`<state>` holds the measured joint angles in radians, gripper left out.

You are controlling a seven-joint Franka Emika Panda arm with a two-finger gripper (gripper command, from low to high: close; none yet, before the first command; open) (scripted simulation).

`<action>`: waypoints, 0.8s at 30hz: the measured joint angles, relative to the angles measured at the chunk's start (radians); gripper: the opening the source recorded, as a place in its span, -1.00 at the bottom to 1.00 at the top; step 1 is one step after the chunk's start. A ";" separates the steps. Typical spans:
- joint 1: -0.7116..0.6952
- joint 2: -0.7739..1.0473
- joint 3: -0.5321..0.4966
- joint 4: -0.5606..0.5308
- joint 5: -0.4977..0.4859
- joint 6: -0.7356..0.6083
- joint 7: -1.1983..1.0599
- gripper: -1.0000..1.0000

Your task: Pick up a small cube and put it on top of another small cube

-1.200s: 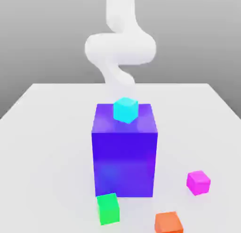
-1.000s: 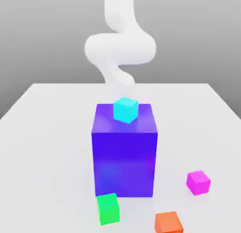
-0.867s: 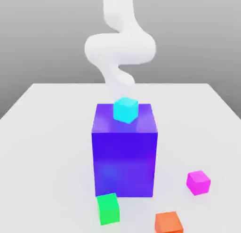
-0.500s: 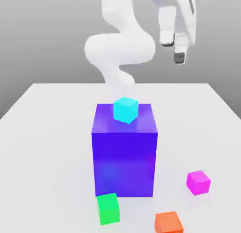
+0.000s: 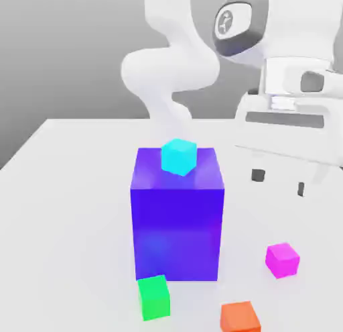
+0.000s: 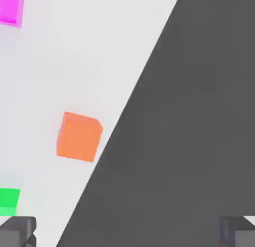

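Observation:
The small magenta-pink cube [image 5: 282,259] lies on the white table at the exterior view's right, near the front; in the hand view the same cube [image 6: 11,6] is cut off at the picture's border. My gripper [image 5: 279,182] hangs in the air above it, open, with nothing between its dark fingertips [image 5: 258,175]. In the hand view the gripper [image 6: 127,234] shows its two fingertips [image 6: 17,231] far apart. A cyan cube [image 5: 179,156] sits on top of the big blue-purple block [image 5: 176,223].
A green cube [image 5: 154,297] [image 6: 9,201] rests at the front foot of the big block. An orange cube [image 5: 240,317] [image 6: 78,136] lies near the table's front edge [image 6: 124,116], with dark floor beyond. The white arm [image 5: 171,62] rises behind the block.
The hand has come down into view from the top, toward the exterior view's right, and now hangs large above the magenta cube. None of the cubes has moved.

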<state>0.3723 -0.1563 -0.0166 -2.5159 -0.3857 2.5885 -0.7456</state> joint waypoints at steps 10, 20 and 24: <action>0.092 0.143 0.016 -0.067 0.076 0.105 -0.532 0.00; 0.126 0.258 0.121 -0.137 0.282 0.211 -1.158 0.00; 0.091 0.325 0.133 -0.151 0.326 0.255 -1.255 0.00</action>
<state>0.4631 0.1690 0.1166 -2.6668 -0.0598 2.8433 -2.0008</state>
